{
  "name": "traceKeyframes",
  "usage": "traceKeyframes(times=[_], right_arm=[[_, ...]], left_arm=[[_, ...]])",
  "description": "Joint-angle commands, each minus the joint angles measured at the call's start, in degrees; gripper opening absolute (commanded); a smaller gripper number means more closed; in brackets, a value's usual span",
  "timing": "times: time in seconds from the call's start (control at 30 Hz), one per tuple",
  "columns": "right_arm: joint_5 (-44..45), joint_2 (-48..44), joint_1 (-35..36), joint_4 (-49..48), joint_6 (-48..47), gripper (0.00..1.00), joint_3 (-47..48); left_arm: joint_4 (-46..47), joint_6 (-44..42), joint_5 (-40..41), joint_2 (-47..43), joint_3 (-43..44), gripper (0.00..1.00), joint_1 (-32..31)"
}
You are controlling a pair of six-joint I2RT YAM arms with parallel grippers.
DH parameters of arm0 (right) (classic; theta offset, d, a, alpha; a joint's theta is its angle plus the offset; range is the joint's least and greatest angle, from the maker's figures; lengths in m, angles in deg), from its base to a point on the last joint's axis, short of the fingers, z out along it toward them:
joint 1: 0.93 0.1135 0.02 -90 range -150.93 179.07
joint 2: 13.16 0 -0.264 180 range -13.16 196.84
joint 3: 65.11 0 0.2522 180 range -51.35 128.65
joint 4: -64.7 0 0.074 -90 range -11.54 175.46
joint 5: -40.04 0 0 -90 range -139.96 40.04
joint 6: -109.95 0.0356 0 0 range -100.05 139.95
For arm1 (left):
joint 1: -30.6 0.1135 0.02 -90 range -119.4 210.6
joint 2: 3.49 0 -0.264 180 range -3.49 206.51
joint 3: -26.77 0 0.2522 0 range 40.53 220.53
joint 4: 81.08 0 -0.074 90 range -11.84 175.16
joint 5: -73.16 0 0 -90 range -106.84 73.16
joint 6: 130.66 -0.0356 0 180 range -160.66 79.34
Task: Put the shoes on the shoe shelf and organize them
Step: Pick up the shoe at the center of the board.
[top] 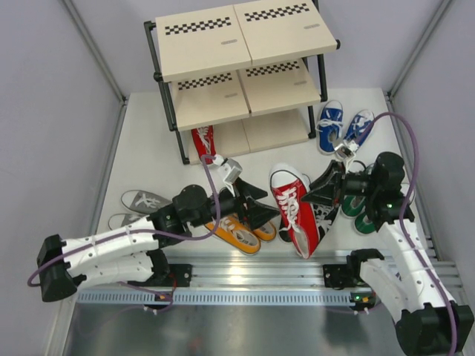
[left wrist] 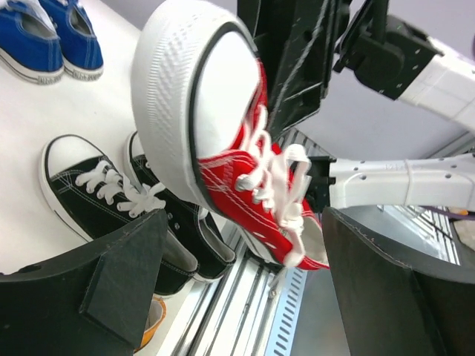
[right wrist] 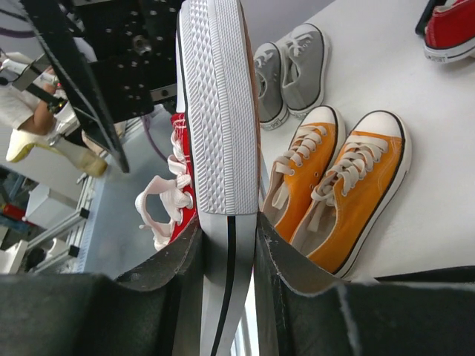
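The shoe shelf (top: 200, 48) is pictured with a single red shoe (top: 202, 141) lodged on its bottom board, while other pairs are scattered over the worktop (top: 148, 148). The matching red shoe (top: 295, 211) is held tilted between the two arms. It is pinched by its white rubber sole in the jaws of the right gripper (right wrist: 226, 237). The jaws of the left gripper (top: 261, 204) are spread wide on either side of the shoe, with no contact seen. A handover of the shoe to the left gripper is judged to be called for next.
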Motion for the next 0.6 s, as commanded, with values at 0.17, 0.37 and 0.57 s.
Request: traceKeyframes(times=[0.17, 0.37, 0.57], right_arm=[[-5.0, -1.3, 3.3, -4.5, -1.9, 0.0, 1.3], [-4.8, -0.5, 4.5, -4.1, -2.6, 0.0, 1.3], [-3.8, 0.7, 4.7, -3.5, -3.4, 0.05, 1.8]], left_arm=[[11.2, 2.2, -10.0, 5.9, 2.1, 0.9, 4.6], [14.6, 3.8, -14.6, 9.3, 4.4, 0.85, 4.7], [14.6, 6.3, -14.6, 11.9, 4.7, 0.18, 5.1]])
